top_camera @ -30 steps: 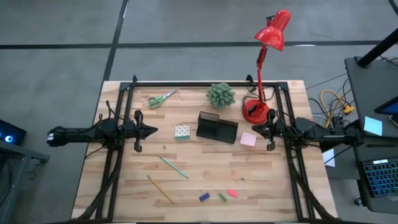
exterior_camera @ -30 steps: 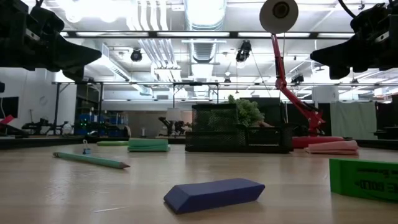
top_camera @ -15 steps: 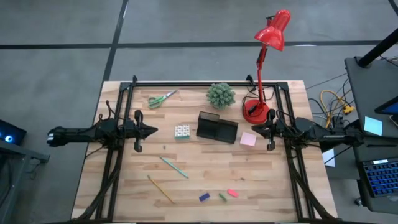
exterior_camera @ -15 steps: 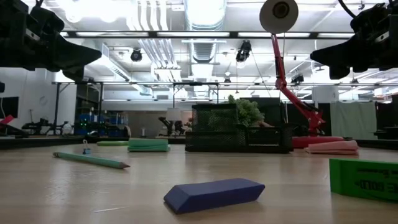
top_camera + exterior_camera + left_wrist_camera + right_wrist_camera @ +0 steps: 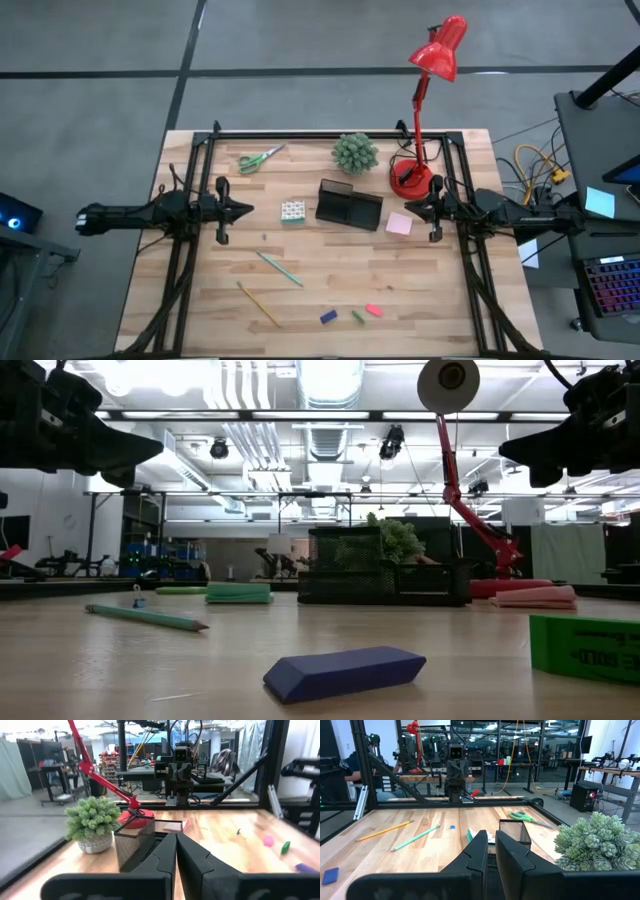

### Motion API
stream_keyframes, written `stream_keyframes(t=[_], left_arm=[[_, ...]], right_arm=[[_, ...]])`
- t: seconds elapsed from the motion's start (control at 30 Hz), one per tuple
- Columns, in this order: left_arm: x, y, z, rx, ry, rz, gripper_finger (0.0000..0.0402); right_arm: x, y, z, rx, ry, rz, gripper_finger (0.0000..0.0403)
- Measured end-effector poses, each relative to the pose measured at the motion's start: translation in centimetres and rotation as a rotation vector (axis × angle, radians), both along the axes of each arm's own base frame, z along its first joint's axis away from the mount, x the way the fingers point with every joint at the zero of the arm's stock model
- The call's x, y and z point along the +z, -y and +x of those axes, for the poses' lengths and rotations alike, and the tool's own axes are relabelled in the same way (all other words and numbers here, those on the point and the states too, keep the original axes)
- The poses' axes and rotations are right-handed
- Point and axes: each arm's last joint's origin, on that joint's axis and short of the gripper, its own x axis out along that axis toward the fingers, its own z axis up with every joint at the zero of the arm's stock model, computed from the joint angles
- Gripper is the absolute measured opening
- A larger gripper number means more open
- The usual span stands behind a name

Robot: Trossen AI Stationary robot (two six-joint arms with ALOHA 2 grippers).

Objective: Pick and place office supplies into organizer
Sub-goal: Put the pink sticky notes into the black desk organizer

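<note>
Left gripper (image 5: 175,851): jaws closed, tips touching, nothing between them. Just ahead, black mesh organizer (image 5: 135,842) on the wooden bench (image 5: 235,837). Beside it a green potted plant (image 5: 93,822); behind both, the red lamp (image 5: 107,782) base. Pink sticky-note pad (image 5: 175,826) beyond the organizer. Small pink piece (image 5: 269,840), green piece (image 5: 285,847) apart from these. Right arm (image 5: 180,770) faces across

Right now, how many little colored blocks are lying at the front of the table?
3, in a row near the front edge: the blue piece, the green piece beside it, and the pink piece at the right end. None look hidden.
</note>
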Motion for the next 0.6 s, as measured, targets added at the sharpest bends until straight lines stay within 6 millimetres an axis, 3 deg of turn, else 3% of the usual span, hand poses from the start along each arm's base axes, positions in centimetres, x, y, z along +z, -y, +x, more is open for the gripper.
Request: stream_keyframes(t=[0.43, 0.6], left_arm=[[0.0, 0.0, 0.0, 0.0, -0.001, 0.002, 0.0], [0.0, 0.0, 0.0, 0.0, -0.001, 0.002, 0.0]], right_arm=[[0.1, 0.0, 0.0, 0.0, 0.005, -0.008, 0.0028], [1.1, 0.0, -0.1, -0.001, 0.117, -0.003, 0.0028]])
